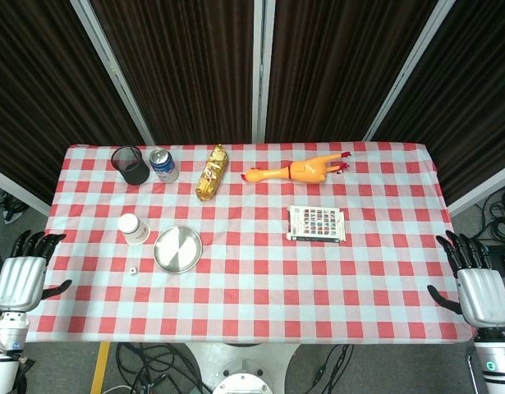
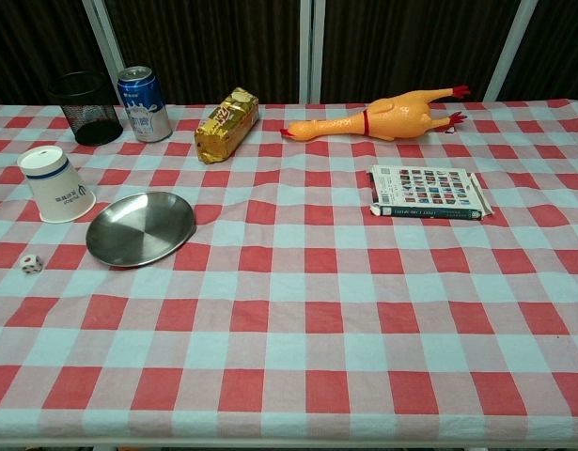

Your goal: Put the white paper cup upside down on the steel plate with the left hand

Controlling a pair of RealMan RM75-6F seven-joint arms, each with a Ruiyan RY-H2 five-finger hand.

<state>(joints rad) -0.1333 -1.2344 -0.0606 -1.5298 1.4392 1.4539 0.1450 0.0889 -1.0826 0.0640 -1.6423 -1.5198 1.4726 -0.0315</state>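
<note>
The white paper cup (image 1: 133, 228) (image 2: 56, 185) stands upside down on the checked cloth, just left of the steel plate (image 1: 178, 249) (image 2: 141, 228) and apart from it. The plate holds nothing. My left hand (image 1: 24, 277) hangs off the table's left edge, fingers apart and holding nothing, well left of the cup. My right hand (image 1: 476, 287) hangs off the right edge, also spread and holding nothing. Neither hand shows in the chest view.
A small white die (image 1: 132, 270) (image 2: 31, 265) lies in front of the cup. At the back stand a black mesh pot (image 1: 130, 164), a blue can (image 1: 162, 165), a gold snack bag (image 1: 212, 172) and a rubber chicken (image 1: 297, 171). A patterned box (image 1: 316, 223) lies right of centre.
</note>
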